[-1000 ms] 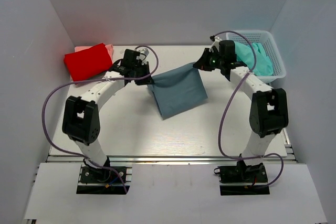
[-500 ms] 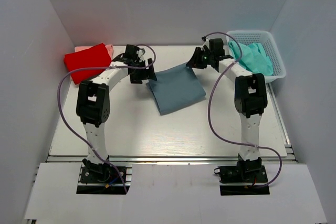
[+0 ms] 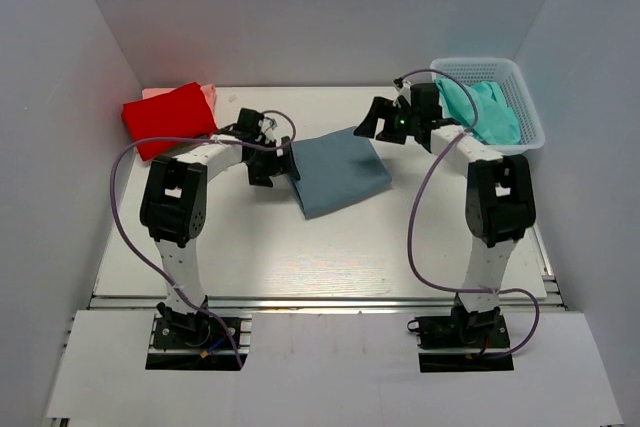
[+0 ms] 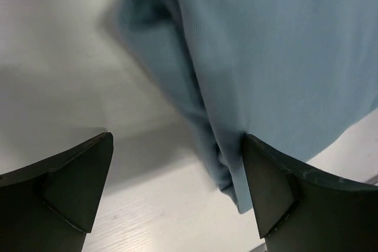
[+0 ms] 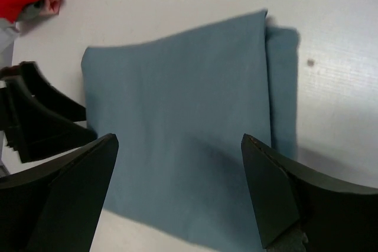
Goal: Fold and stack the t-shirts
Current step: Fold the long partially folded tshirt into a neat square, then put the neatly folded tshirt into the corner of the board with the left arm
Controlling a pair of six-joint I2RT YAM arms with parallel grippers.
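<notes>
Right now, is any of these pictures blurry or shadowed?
Left wrist: the blue-grey shirt blurs at its upper left edge. Right wrist: sharp, with a soft shadow beside the shirt's right fold. Top external: even light, a faint sheen on the table.

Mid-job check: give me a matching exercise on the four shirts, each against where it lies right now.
Things:
1. red shirt
2. blue-grey shirt
3. teal shirt
4. pink shirt

Places:
A. in the white basket
B. far left corner of the table, on top of another shirt
C. folded flat at the middle of the table
D. under another shirt, only an edge showing

Pairs: 1-B, 2-C, 3-A, 4-D.
</notes>
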